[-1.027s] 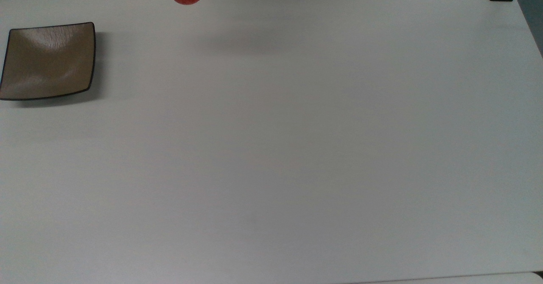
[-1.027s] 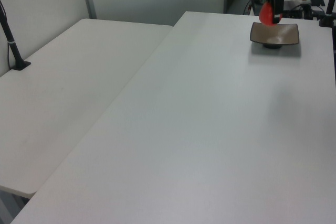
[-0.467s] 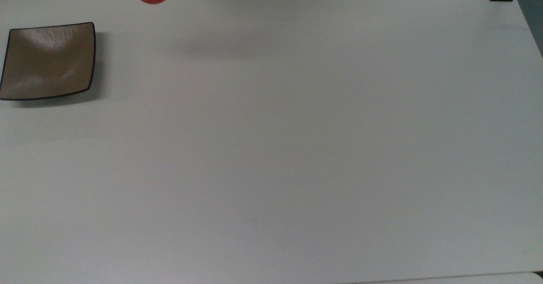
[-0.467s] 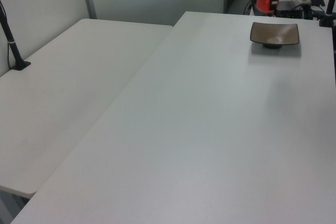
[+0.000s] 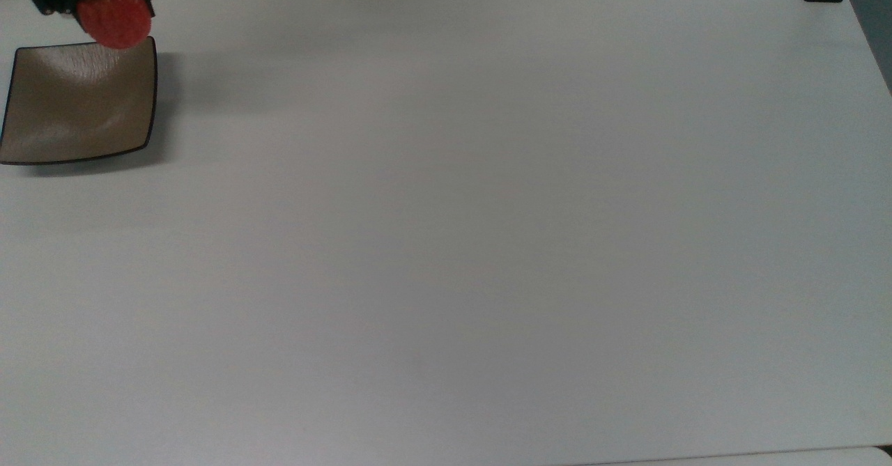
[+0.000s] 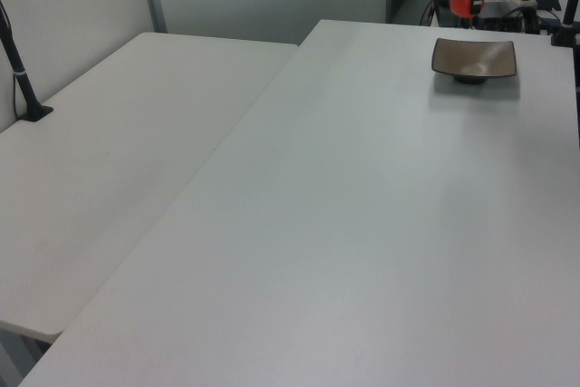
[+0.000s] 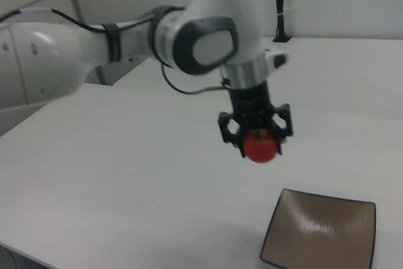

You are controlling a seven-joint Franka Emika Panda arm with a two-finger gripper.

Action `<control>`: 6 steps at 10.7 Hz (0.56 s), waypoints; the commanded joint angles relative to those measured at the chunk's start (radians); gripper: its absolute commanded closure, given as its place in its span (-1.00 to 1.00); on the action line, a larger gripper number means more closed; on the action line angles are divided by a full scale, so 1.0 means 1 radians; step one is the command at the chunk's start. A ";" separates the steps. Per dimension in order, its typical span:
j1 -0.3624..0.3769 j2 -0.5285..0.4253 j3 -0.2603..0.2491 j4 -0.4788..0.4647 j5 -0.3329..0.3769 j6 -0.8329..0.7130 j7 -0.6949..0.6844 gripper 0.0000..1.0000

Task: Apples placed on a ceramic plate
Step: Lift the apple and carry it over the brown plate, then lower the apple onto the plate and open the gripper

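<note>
We have the red apple point(image 7: 260, 145) clamped between the fingers of the gripper point(image 7: 256, 131) and lifted clear of the white table point(image 5: 488, 208), so the pick looks done. In the top view it hangs at the far edge of the square brown ceramic plate point(image 5: 63, 114), which is empty. We judge what remains is to centre over the dish, lower and let go.

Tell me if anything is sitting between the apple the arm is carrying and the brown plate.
Nothing visible does. The apple hangs in the gripper above the table, short of the plate, whose centre lies bare.
</note>
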State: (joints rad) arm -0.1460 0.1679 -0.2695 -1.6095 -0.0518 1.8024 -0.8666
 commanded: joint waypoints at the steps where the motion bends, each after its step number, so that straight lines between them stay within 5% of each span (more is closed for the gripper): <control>1: -0.052 0.140 -0.034 0.036 0.001 0.141 -0.103 0.38; 6: -0.098 0.284 -0.034 0.010 -0.026 0.284 -0.126 0.36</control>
State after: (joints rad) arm -0.2356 0.4064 -0.2971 -1.6074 -0.0519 2.0545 -0.9667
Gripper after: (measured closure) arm 0.229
